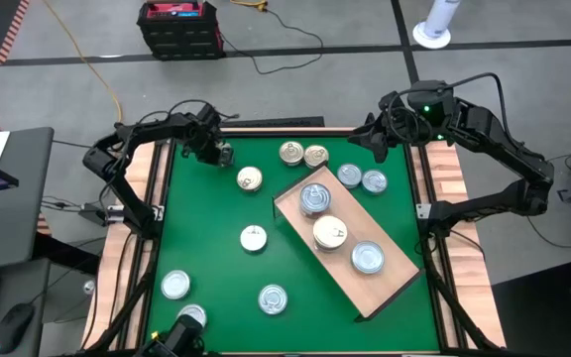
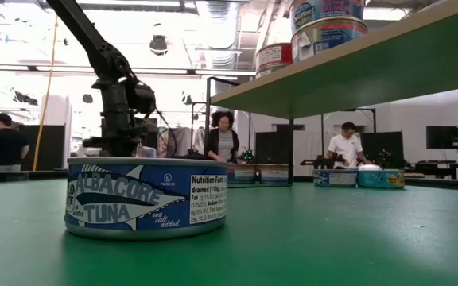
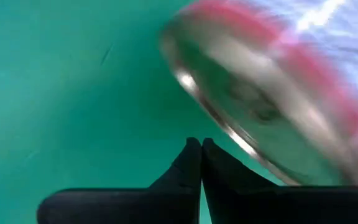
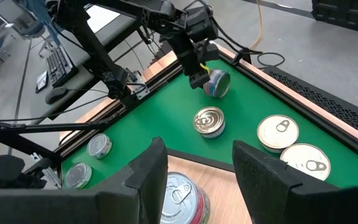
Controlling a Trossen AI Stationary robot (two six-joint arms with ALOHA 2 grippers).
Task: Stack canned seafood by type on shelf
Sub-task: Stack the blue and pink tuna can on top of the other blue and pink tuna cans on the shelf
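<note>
Several round canned seafood tins lie on the green mat, among them a gold-lidded one (image 1: 250, 178) and an albacore tuna tin (image 2: 145, 199). The light-wood shelf (image 1: 397, 283) lies slantwise on the mat's right half and carries three tins (image 1: 329, 233). My left gripper (image 3: 201, 144) is shut at the mat's far left, close above it, with nothing between its fingers. Right beside it a tin with a red and blue label (image 4: 217, 83) stands tipped up on its edge. My right gripper (image 4: 201, 180) hangs open, raised above the shelf's far end. My left gripper points down from above. Its shut fingers (image 3: 229, 171) stand right against the rim (image 3: 253, 152) of the tipped tin, which lies to the outer side of one finger. Whether finger and rim touch, I cannot tell. The tin is tilted, its lower edge on the mat.
Two gold-lidded tins (image 1: 303, 154) and two silver ones (image 1: 362, 178) lie at the mat's far side. More tins (image 1: 175, 285) lie near the front left. A wood-slat rim (image 1: 454, 188) borders the mat. People stand in the room beyond the table.
</note>
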